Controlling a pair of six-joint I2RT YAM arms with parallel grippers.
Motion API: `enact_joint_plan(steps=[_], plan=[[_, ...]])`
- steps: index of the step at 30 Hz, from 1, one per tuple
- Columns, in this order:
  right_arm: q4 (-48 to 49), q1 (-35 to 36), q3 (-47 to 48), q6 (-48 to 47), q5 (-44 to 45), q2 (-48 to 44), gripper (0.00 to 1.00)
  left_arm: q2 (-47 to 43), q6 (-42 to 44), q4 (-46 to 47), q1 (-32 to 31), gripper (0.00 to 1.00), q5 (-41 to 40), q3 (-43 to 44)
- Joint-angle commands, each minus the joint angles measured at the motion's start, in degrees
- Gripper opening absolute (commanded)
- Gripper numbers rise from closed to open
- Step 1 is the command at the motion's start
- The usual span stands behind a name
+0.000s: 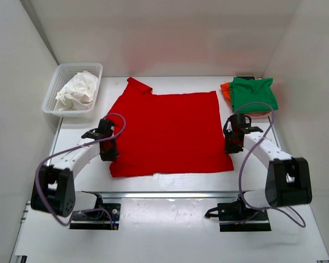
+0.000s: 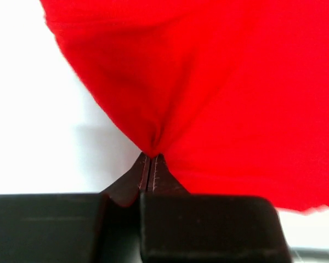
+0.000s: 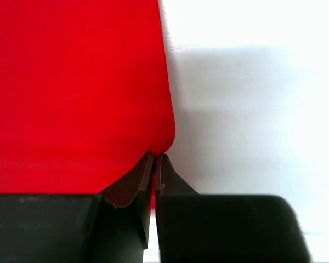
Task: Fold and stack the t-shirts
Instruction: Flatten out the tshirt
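Note:
A bright red t-shirt (image 1: pixel 167 131) lies spread flat in the middle of the white table (image 1: pixel 170 230). My left gripper (image 1: pixel 111 155) is at the shirt's left edge, shut on a pinch of red cloth (image 2: pixel 153 143) that puckers at the fingertips. At the right edge my right gripper (image 1: pixel 230 146) is shut on the red hem (image 3: pixel 165 143). A folded green t-shirt (image 1: pixel 253 94) lies on a folded orange one (image 1: pixel 225 89) at the back right.
A white mesh basket (image 1: pixel 59 78) at the back left holds a crumpled pale cloth (image 1: pixel 77 92). White walls close in the left, back and right sides. Purple cables loop from both arms.

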Motion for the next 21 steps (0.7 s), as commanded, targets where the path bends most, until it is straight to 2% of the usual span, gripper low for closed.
enact_joint_plan(steps=[1, 5, 10, 13, 17, 19, 21], plan=[[-7.08, 0.50, 6.54, -2.19, -0.44, -11.00, 0.00, -10.24, 1.62, -10.08, 0.41, 0.00, 2.29, 8.66], [-13.07, -0.54, 14.44, -3.43, -3.06, -17.88, 0.00, -15.36, 1.01, -17.39, 0.23, 0.00, 4.49, 19.30], [-13.61, -2.48, 20.61, -4.39, -5.89, -16.67, 0.01, -13.52, 0.74, -18.11, 1.54, 0.00, 5.63, 28.20], [-9.66, -4.33, 21.76, -5.28, -7.21, -11.14, 0.00, -7.90, 1.18, -13.90, 4.09, 0.00, 6.25, 30.48], [-4.65, -5.29, 22.81, -5.98, -6.77, -3.67, 0.00, 5.25, 1.01, -4.94, 6.46, 0.00, 5.90, 33.55], [-2.46, -5.91, 24.83, -6.24, -6.68, 0.20, 0.00, 11.51, 0.57, -1.68, 7.70, 0.00, 7.21, 36.45], [-1.31, -5.91, 26.67, -5.98, -6.33, 5.55, 0.00, 20.02, 0.04, 1.05, 8.49, 0.00, 6.86, 43.02]])
